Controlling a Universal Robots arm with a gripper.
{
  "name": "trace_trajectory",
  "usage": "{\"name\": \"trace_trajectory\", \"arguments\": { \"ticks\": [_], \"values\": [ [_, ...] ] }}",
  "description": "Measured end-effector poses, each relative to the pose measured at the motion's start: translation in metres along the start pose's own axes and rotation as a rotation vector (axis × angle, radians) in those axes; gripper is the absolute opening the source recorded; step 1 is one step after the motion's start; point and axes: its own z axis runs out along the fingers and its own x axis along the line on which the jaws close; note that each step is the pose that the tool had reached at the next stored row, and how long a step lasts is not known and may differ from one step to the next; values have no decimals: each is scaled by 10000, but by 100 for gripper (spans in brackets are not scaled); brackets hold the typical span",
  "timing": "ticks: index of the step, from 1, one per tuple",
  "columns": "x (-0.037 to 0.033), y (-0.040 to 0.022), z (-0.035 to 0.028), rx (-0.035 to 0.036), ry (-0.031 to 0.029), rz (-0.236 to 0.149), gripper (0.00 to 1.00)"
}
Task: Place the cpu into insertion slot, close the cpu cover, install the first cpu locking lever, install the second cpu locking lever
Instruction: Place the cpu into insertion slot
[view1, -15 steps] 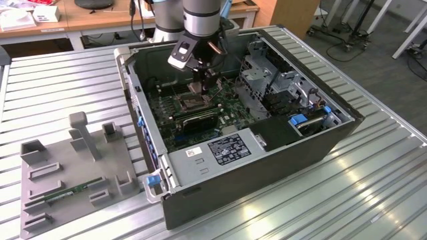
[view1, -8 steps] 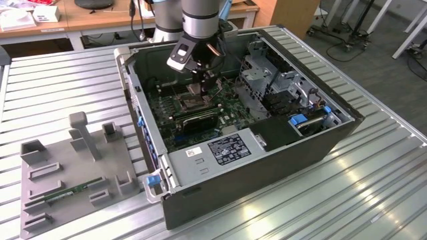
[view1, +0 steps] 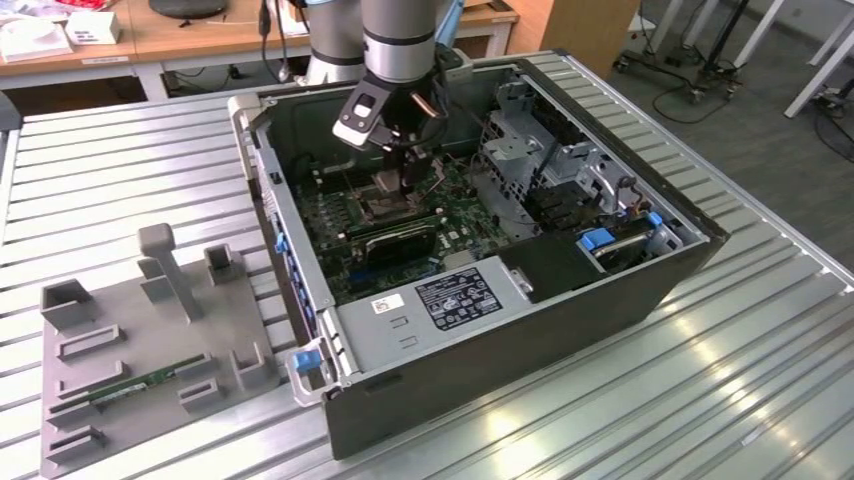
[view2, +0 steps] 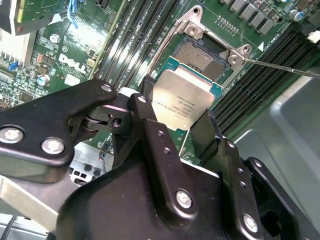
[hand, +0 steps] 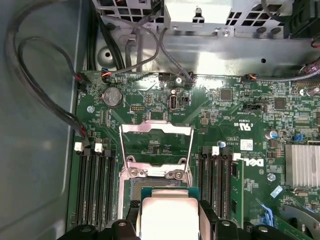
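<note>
My gripper (view1: 399, 170) hangs inside the open computer case (view1: 534, 300), shut on the cpu (view2: 182, 100), a silver-tan square chip (hand: 167, 216) held by two opposite edges between black fingers (view2: 146, 92). The chip hovers, tilted, just above and partly over the insertion slot (view2: 199, 52), a dark socket (hand: 134, 189) with a silver rim on the green board. The cpu cover (hand: 156, 128), a thin silver frame with a square window, lies flipped open beyond the socket's hinge. A thin locking lever (view2: 280, 67) stands swung out beside the socket.
Black memory slots (hand: 95, 185) flank the socket on both sides. Cables (hand: 50, 100) run along the case wall, and a grey perforated drive cage (view1: 514, 150) stands close to the arm. A grey fixture tray (view1: 147, 340) with a memory stick lies on the slatted table at the exterior view's left.
</note>
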Motion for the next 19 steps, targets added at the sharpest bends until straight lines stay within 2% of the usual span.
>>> {"name": "trace_trajectory", "arguments": {
  "ticks": [8, 19],
  "values": [
    [14, -12, 75, -1, 0, 21, 54],
    [42, -35, 140, -1, -2, 41, 54]
  ]
}}
